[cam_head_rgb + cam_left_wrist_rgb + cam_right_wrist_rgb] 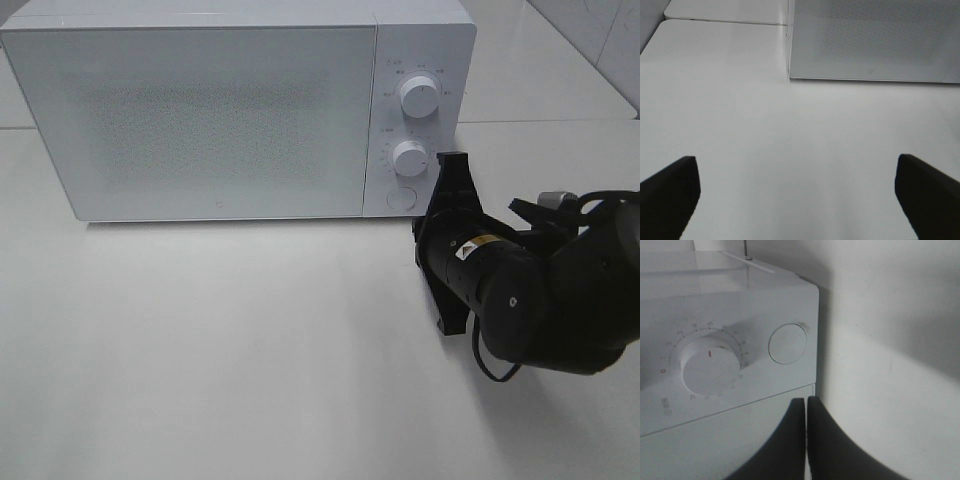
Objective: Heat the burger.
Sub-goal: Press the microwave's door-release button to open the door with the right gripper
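Observation:
The burger is not in view in any frame. The white microwave (200, 110) stands at the back of the table with its door shut. It also shows in the left wrist view (875, 40) and in the right wrist view (715, 300). My right gripper (420, 232) (806, 401) is shut and empty. Its tips are close to the microwave's front lower right corner, just by the round button (401, 197) (787, 343). My left gripper (800, 200) is open and empty above bare table, in front of the microwave's left end. It does not show in the exterior high view.
The control panel carries an upper knob (418, 97) and a lower knob (410, 158) (710, 367). The white table (250, 350) spreads in front of the microwave. A table seam (725, 22) runs behind its left end.

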You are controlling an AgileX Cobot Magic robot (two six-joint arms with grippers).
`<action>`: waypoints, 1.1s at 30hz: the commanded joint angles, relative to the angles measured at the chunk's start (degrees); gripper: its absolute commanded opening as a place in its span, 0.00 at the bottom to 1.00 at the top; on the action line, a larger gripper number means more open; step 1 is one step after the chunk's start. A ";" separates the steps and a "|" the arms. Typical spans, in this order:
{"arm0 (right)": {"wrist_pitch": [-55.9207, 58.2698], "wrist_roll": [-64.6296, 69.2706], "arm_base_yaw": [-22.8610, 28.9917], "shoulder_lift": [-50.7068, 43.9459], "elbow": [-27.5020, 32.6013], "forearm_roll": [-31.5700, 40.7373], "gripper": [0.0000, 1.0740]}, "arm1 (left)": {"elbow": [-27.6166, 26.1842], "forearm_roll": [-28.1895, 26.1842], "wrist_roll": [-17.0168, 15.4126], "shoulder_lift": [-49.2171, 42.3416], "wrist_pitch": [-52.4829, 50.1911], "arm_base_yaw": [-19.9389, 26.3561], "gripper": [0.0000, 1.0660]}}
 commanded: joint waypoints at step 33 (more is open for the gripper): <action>0.17 -0.69 -4.13 14.73 -18.79 5.56 0.00 | 0.17 -0.34 -0.11 -0.23 -0.57 0.17 0.92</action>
